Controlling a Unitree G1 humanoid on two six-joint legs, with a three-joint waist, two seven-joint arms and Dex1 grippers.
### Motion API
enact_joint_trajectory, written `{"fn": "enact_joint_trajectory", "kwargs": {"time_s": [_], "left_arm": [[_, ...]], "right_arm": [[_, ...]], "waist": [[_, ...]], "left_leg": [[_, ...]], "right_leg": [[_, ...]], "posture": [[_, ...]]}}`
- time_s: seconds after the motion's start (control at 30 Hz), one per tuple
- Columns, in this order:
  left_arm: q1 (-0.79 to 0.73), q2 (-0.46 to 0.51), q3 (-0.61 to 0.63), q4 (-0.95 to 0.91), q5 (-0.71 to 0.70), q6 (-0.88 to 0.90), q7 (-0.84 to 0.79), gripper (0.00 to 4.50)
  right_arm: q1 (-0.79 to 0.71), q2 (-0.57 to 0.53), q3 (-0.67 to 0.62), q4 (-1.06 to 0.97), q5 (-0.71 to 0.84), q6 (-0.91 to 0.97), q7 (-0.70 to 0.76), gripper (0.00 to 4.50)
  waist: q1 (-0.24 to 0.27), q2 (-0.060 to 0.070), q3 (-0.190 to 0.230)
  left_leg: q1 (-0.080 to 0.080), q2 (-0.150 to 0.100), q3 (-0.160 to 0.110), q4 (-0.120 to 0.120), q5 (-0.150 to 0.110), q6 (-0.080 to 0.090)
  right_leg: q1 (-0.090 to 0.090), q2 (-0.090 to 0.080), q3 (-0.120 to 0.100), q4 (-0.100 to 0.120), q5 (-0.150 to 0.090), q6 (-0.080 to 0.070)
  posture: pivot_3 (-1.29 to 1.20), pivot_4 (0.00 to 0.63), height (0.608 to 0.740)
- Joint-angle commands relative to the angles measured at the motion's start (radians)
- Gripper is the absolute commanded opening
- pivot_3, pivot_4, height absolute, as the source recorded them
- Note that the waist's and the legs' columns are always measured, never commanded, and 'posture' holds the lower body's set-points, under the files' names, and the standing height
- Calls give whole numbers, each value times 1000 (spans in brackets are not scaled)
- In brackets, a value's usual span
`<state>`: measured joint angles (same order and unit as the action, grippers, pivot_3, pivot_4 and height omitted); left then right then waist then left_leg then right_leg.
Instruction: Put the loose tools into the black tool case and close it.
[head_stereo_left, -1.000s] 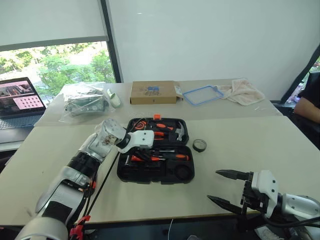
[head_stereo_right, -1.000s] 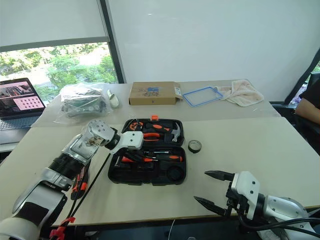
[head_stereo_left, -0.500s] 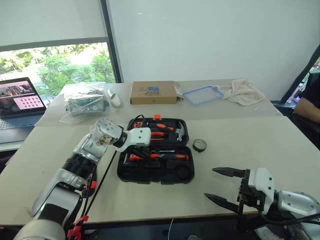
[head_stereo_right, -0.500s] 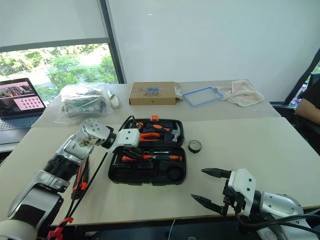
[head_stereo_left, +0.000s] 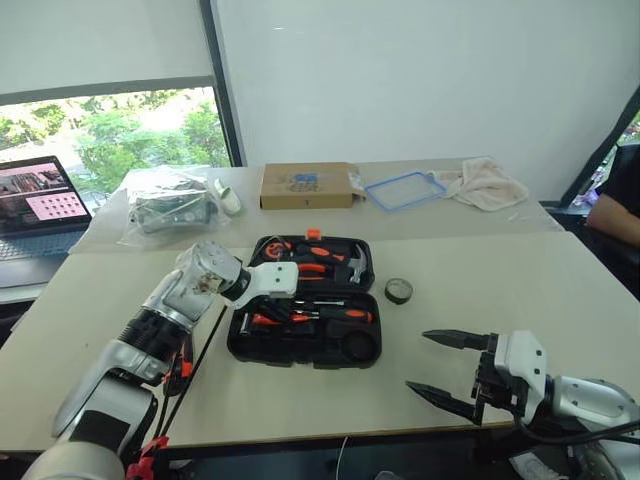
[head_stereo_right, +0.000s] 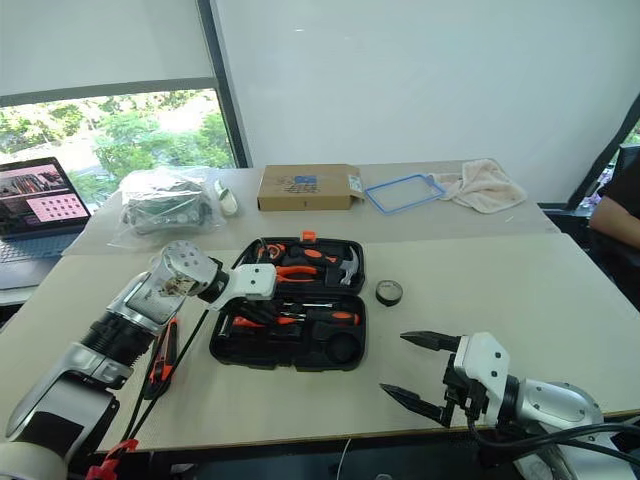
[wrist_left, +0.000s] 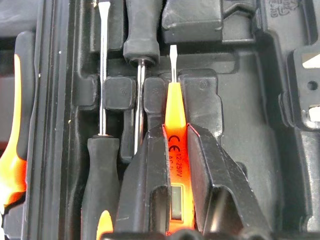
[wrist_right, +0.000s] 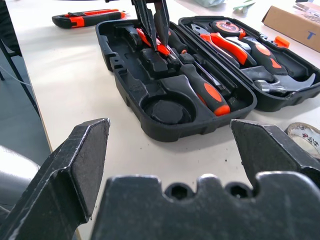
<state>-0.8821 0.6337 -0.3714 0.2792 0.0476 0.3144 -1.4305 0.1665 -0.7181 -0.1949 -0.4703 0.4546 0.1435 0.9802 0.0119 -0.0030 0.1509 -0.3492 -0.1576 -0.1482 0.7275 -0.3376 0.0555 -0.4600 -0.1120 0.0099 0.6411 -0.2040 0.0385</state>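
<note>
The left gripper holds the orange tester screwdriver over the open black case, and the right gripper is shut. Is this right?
Not quite: the right gripper is open, its fingers wide apart in the right wrist view. The left gripper does hold the tester screwdriver over the open black case.

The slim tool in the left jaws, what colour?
Bright orange tester screwdriver, clearest in the left wrist view.

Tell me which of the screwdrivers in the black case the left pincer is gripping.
The slim translucent orange tester screwdriver, clamped between the left pincer's fingers over the black moulded tool case; the black-handled screwdrivers beside it lie untouched.
</note>
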Motion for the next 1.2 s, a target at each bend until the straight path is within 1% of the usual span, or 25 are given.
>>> {"fn": "enact_joint_trajectory", "kwargs": {"time_s": [0.03, 0.17, 0.27, 0.37, 0.6, 0.73, 0.8, 0.83, 0.87, 0.93, 1.03, 1.2], "left_arm": [[-19, 48, 30, -9, -5, -46, -10, 220], [-12, 64, 20, 15, -1, -85, -14, 220], [-2, 55, 3, 4, 4, -94, -12, 220], [5, 44, -31, 11, 40, -101, 5, 220], [9, 29, -70, 38, 89, -84, 22, 220], [5, 11, -71, 65, 111, -78, 58, 220], [11, 13, -69, 42, 86, -57, 20, 220], [17, 18, -64, 20, 66, -38, -5, 1126], [24, 22, -54, -1, 42, -25, -27, 1344], [31, 30, -35, -32, 18, -21, -37, 2068], [23, 31, 13, -43, -5, -48, -5, 3136], [23, 47, 82, -71, -66, -38, 5, 3136]], "right_arm": [[-11, -3, -3, -30, 22, 9, -5, 4500], [-18, -1, 3, -26, 20, 9, -6, 4500], [-27, 2, 11, -20, 17, 7, -7, 4500], [-38, 1, 16, -11, 16, 2, -4, 4500], [-38, 0, 10, -8, 16, -2, -2, 4500], [-31, 2, 8, -14, 16, -3, -5, 4500], [-23, 2, 4, -19, 18, -3, -6, 4500], [-19, 2, 2, -21, 18, -3, -6, 4500], [-17, 2, 2, -21, 18, -3, -7, 4500], [-13, 1, -1, -22, 19, -4, -6, 4500], [-11, 0, -1, -22, 21, -4, -6, 4500], [-15, -1, 2, -14, 20, -4, -2, 4500]], "waist": [[0, 0, 0], [1, 0, 0], [1, 0, 0], [1, 0, 0], [1, 0, 0], [1, 0, 0], [3, 0, 0], [3, 0, 0], [2, 0, 0], [-2, 0, 0], [-1, 0, 0], [4, -1, 0]], "left_leg": [[0, 0, 0, 0, 0, 0], [0, 0, 0, 0, 0, 0], [0, 0, 0, 0, 0, 0], [0, 0, 0, 0, 0, 0], [0, 0, 0, 0, 0, 0], [1, 0, 0, 0, 0, 0], [1, 0, 0, 0, 0, 0], [2, 0, 0, 0, 0, 0], [2, 0, 1, 0, 0, 0], [2, 0, 1, 0, 0, 0], [1, 0, 0, -1, -1, 1], [0, -1, 0, 0, -1, 1]], "right_leg": [[0, 0, 0, 0, 0, 0], [0, 0, 0, 0, 0, 0], [0, 0, 0, 0, 0, 0], [0, 0, 0, 0, 0, 0], [0, 0, 0, 0, 0, 0], [1, 0, 0, 0, 0, 0], [1, 0, 0, 0, 0, 0], [2, 0, 0, 0, 0, 0], [2, 0, 0, 0, 0, 0], [1, 0, 0, 0, 0, 0], [0, 0, 1, 0, 0, 0], [0, 0, 0, -1, 0, 1]], "posture": [[0, 150, 740], [0, 150, 740], [0, 150, 740], [0, 150, 740], [0, 150, 740], [0, 150, 740], [0, 150, 740], [0, 150, 740], [0, 150, 740], [0, 150, 740], [0, 150, 740], [0, 150, 740]]}}
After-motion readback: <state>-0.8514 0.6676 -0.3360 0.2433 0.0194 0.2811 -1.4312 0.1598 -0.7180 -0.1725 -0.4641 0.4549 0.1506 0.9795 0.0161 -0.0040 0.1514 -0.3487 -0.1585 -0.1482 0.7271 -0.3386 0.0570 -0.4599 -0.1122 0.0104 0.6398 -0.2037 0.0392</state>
